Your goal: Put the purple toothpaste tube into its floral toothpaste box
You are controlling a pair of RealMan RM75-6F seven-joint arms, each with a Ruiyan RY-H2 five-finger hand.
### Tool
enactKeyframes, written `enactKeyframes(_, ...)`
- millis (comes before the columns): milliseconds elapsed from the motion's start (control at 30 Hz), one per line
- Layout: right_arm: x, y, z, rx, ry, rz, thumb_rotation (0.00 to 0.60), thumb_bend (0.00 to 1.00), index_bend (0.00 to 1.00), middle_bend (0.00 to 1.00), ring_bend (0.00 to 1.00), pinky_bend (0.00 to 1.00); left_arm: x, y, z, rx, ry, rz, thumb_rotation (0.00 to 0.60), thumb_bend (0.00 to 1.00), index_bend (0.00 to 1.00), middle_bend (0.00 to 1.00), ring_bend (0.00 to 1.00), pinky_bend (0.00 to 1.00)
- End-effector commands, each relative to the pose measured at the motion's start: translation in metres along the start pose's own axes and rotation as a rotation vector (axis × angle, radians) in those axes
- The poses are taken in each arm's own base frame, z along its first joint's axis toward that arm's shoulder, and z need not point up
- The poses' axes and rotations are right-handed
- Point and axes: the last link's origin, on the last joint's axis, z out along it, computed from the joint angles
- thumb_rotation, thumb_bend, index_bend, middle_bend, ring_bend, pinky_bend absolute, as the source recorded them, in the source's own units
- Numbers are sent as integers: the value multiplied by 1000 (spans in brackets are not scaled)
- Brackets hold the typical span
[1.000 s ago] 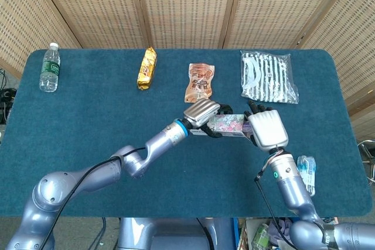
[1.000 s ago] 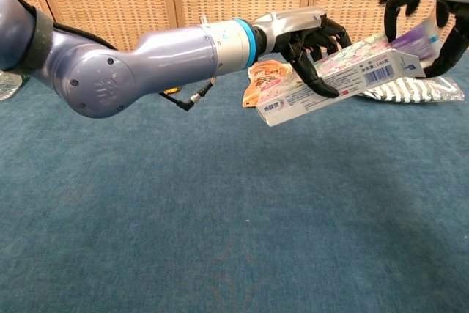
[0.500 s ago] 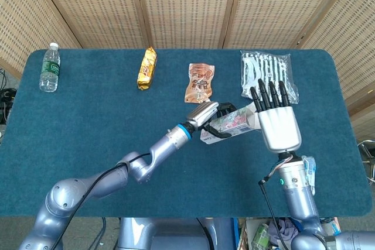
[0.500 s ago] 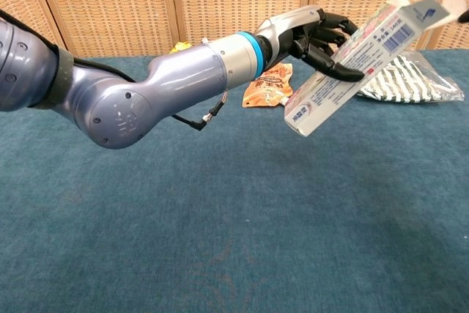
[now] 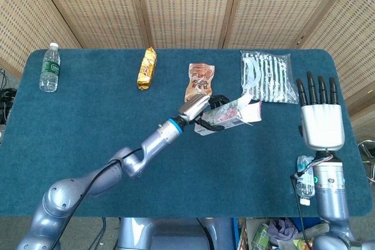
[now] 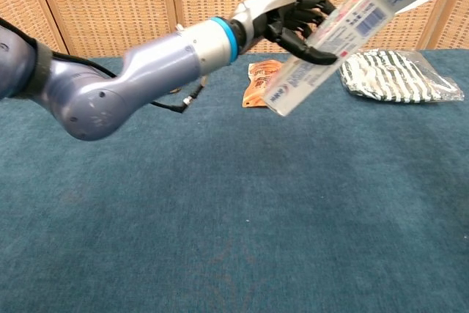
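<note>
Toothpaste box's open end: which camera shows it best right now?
Chest view: the toothpaste box tilts upward in the left hand, open flaps clear at its top. The head view shows the box smaller, flaps visible but less distinct.

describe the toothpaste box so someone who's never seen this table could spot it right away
Start at the blue table and follow the left arm to its hand, just in front of the orange pouch. The long, narrow toothpaste box is the one thing held in the air, tilted, with its end flaps open. Everything else lies on the table.
</note>
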Motion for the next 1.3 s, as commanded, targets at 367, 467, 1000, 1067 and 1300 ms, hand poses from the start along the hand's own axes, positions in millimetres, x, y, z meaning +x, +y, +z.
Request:
enactKeyframes(367, -71, 46, 3, -31, -159, 43, 600, 51, 6, 0, 0, 0, 62, -63, -71, 143, -128, 439, 600, 229, 481, 482, 460, 459)
enactKeyframes(467, -82, 49, 3, -28, -170, 58, 600, 51, 6, 0, 0, 0, 67, -74, -89, 197, -176, 511, 600, 229, 480, 482, 460, 459)
enactKeyframes(1000, -99, 54, -9, -20, -200, 106, 600, 51, 6, 0, 0, 0, 29, -105, -109, 326, -300, 589, 600, 230, 432, 347, 329, 399)
enactKeyframes(1067, -99, 56, -10, -23, -193, 110, 600, 51, 6, 0, 0, 0, 25, -106, -108, 336, -313, 590, 600, 230, 193, 101, 82, 185)
enactKeyframes(1300, -95, 60, -14, -23, -182, 115, 600, 51, 6, 0, 0, 0, 19, -102, -105, 377, -364, 564, 600, 228, 0, 0, 0, 0)
